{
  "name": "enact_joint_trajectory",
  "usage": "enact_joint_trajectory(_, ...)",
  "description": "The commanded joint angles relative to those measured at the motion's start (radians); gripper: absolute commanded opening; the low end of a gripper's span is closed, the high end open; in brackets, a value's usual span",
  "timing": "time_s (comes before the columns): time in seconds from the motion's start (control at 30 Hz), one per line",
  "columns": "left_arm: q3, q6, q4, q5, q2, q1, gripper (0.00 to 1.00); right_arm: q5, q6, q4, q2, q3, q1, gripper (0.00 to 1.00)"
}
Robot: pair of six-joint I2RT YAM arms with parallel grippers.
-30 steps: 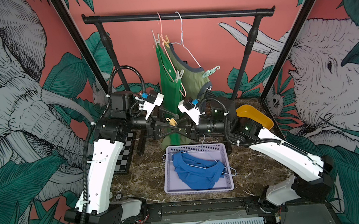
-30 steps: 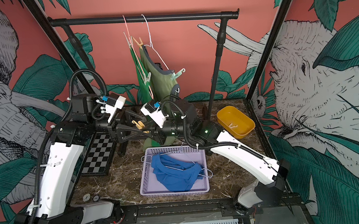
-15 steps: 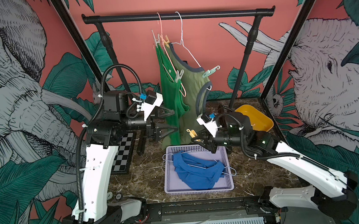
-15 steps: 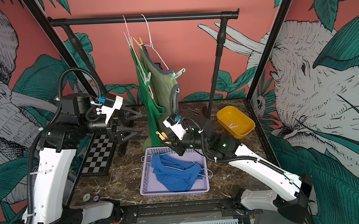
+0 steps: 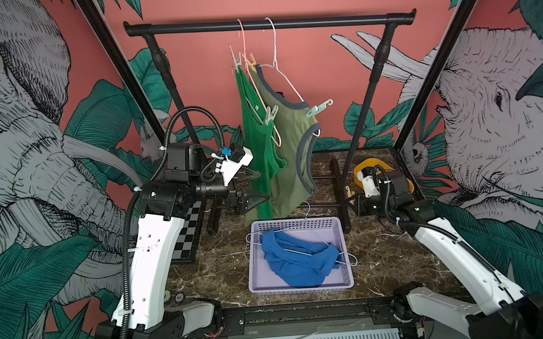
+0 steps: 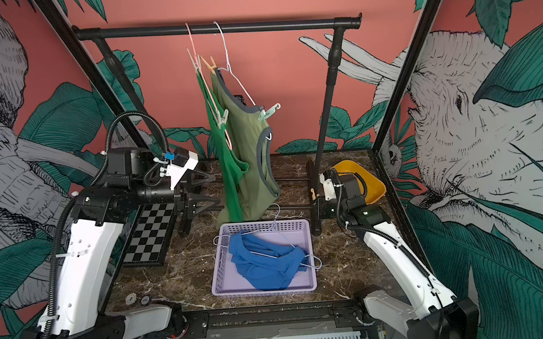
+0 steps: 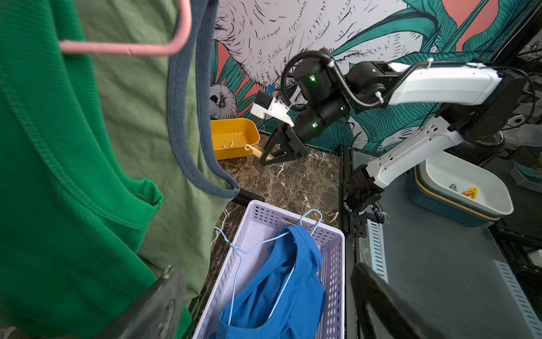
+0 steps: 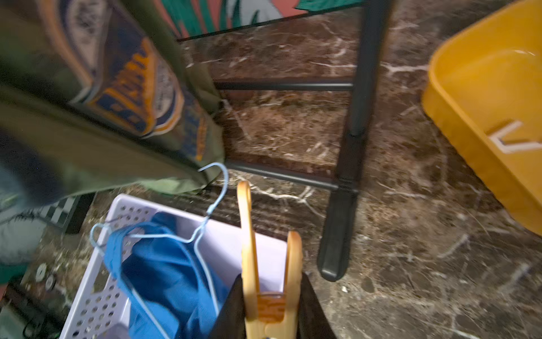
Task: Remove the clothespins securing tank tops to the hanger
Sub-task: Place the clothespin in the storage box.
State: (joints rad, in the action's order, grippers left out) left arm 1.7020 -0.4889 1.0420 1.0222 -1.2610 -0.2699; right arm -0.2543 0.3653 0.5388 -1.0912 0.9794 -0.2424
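Step in hand: drop-off of a removed pin. A tan clothespin (image 8: pixel 249 234) is clamped in the right jaws and held above the desk (image 8: pixel 410 234), just short of the yellow bin (image 8: pixel 475 97) at the far right corner. A white clothespin (image 8: pixel 509 138) is already lying inside.

Left jaws are spread wide, empty, by the lower part of the bright green tank top (image 5: pixel 258 151), next to the olive tank top (image 5: pixel 291 149). Approx. four pins are seen clipped on the hangers, e.g. the mint clothespin (image 5: pixel 317 107); the topmost are too small to be counted surely. The blue tank top (image 5: pixel 297 261) is laid in the lavender basket (image 5: pixel 253 271), mid-front.

Next: pin to be carried over the bin rim and the jaws parted; then a hanging pin to be pinched at its tail.
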Motion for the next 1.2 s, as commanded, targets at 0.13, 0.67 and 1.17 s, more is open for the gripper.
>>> enact_joint_trajectory(0.13,-0.059,-0.122,0.099,-0.023,0.059,-0.005,0.9,0.024,0.069,-0.12,-0.146,0.023,0.237,0.0)
enact_joint_trajectory(0.67,-0.181,-0.175,0.116,-0.05,0.115,-0.005,0.9,0.156,0.109,-0.171,-0.738,0.392,0.418,0.0)
enact_joint_trajectory(1.17,-0.223,-0.174,0.097,-0.024,0.107,-0.005,0.91,0.16,0.085,-0.1,-0.898,0.47,0.425,0.25)
